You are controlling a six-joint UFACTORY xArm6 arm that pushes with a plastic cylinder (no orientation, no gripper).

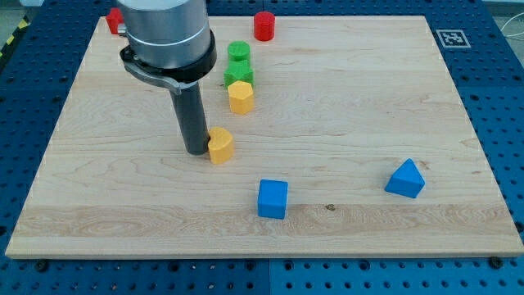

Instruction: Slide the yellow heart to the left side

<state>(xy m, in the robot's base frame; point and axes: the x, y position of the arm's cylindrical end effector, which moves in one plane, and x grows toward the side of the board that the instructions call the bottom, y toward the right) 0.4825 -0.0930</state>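
The yellow heart (pixel 220 146) lies near the middle of the wooden board (pixel 344 106), slightly to the view's left. My tip (pixel 197 151) stands right beside it on its left, touching or nearly touching it. A yellow hexagon block (pixel 241 97) sits above the heart, with a green star-like block (pixel 239 77) and a green cylinder (pixel 238 52) stacked in a line above that.
A red cylinder (pixel 264 26) stands at the top centre. A red block (pixel 114 20) shows at the top left, partly hidden by the arm. A blue cube (pixel 273 198) lies at bottom centre and a blue triangle (pixel 406 179) at the lower right.
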